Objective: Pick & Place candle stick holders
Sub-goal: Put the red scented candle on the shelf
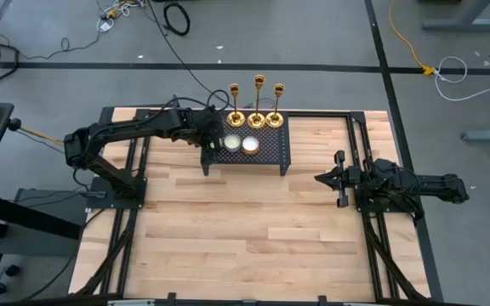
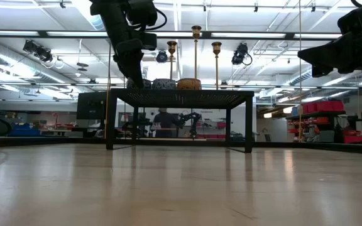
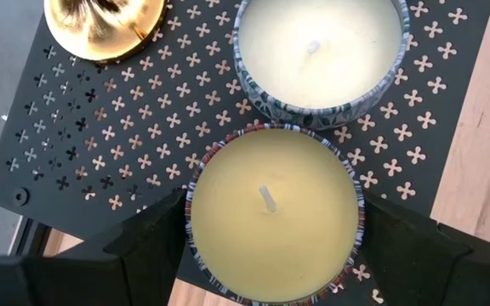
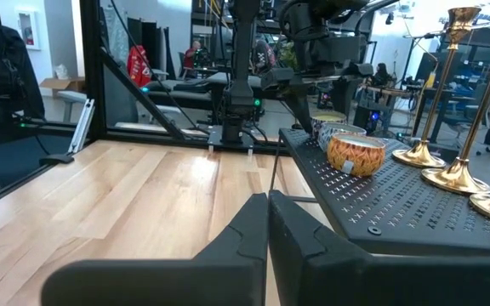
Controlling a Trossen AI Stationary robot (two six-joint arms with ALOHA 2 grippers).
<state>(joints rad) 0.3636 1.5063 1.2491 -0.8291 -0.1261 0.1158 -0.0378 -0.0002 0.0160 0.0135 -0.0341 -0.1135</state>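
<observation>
Three gold candle stick holders (image 1: 256, 115) stand on their round bases along the far edge of a black mesh rack (image 1: 266, 157); one base (image 3: 100, 25) shows in the left wrist view. In front of them two candle tins sit on the rack: one with yellow wax (image 3: 275, 212) on the left and one with white wax (image 3: 317, 47) on the right. My left gripper (image 1: 221, 141) reaches over the rack's left end and has the yellow-wax tin between its fingers. My right gripper (image 1: 317, 178) waits shut and level, to the right of the rack. My left gripper has the yellow-wax tin between its two fingers, one on the far side of its round wall (image 3: 192, 223) and one on the near side (image 3: 361, 229), with no gap showing. The fingers slant down from the table's left. The tin stands upright on the rack.
The rack stands on thin legs near the table's far edge, with bare wood (image 1: 245, 229) in front of it and to its right. The white-wax tin sits right beside the held one. Each arm's frame rails run along the table's left and right sides.
</observation>
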